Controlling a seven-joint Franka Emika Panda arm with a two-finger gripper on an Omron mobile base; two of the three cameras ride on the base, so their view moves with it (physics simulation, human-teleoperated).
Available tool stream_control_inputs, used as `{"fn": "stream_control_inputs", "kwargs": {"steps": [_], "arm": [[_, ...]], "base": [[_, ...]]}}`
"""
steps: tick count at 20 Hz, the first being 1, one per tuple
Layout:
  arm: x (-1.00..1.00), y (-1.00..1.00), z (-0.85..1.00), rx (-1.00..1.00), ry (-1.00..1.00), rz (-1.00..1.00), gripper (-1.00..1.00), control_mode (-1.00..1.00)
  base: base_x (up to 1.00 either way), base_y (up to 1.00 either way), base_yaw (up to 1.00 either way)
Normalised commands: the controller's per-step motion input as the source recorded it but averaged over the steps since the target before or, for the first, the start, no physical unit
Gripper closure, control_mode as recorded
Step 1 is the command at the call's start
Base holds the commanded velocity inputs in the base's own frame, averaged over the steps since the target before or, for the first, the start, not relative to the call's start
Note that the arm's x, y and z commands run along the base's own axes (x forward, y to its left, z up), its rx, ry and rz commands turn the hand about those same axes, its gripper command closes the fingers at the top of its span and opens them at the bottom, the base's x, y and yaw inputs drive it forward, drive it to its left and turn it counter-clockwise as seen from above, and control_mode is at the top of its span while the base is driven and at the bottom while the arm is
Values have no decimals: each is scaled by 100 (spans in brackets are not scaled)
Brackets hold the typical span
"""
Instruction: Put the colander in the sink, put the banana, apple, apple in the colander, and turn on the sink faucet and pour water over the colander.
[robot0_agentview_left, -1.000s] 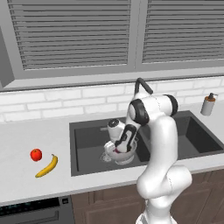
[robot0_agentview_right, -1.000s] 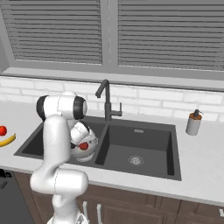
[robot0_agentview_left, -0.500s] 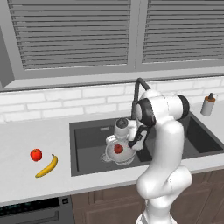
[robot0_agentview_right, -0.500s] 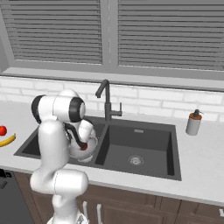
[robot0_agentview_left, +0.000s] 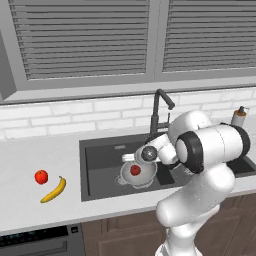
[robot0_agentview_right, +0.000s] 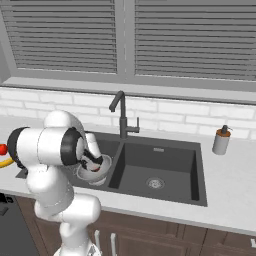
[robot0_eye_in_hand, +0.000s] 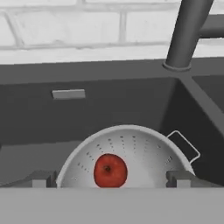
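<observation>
The silver colander (robot0_agentview_left: 144, 178) (robot0_eye_in_hand: 144, 148) stands in the left basin of the dark sink (robot0_agentview_left: 100, 150) (robot0_agentview_right: 167, 156). One red apple (robot0_agentview_left: 135, 170) (robot0_eye_in_hand: 110, 169) lies inside it. My gripper (robot0_agentview_left: 131, 158) (robot0_eye_in_hand: 111, 179) hovers just above the colander, open, with its fingertips (robot0_eye_in_hand: 41, 178) wide on either side of the apple and apart from it. A second red apple (robot0_agentview_left: 41, 176) and the yellow banana (robot0_agentview_left: 54, 190) lie on the counter left of the sink. The black faucet (robot0_agentview_left: 157, 112) (robot0_agentview_right: 121, 115) (robot0_eye_in_hand: 186, 35) rises behind the sink, and I see no water.
A soap pump bottle (robot0_agentview_left: 239, 116) (robot0_agentview_right: 221, 141) stands on the counter at the right of the sink. The right basin (robot0_agentview_right: 155, 182) has a round drain. A white tiled wall and shuttered windows run behind the counter. My own arm hides part of the colander (robot0_agentview_right: 100, 172) in the right base view.
My gripper has lifted up out of the colander, leaving the apple lying inside. The arm's elbow has swung nearer to the base cameras.
</observation>
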Motion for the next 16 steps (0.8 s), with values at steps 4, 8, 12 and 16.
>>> {"fn": "stream_control_inputs", "kwargs": {"steps": [4,8,12,16], "arm": [[-45,51,97,11,-28,-4,-100,-100],[-24,24,100,5,-2,0,-100,-100],[-24,1,100,6,4,1,-100,-100],[-5,11,100,0,27,4,-100,-100]], "base": [[0,0,0],[0,0,0],[0,0,0],[0,0,0]]}}
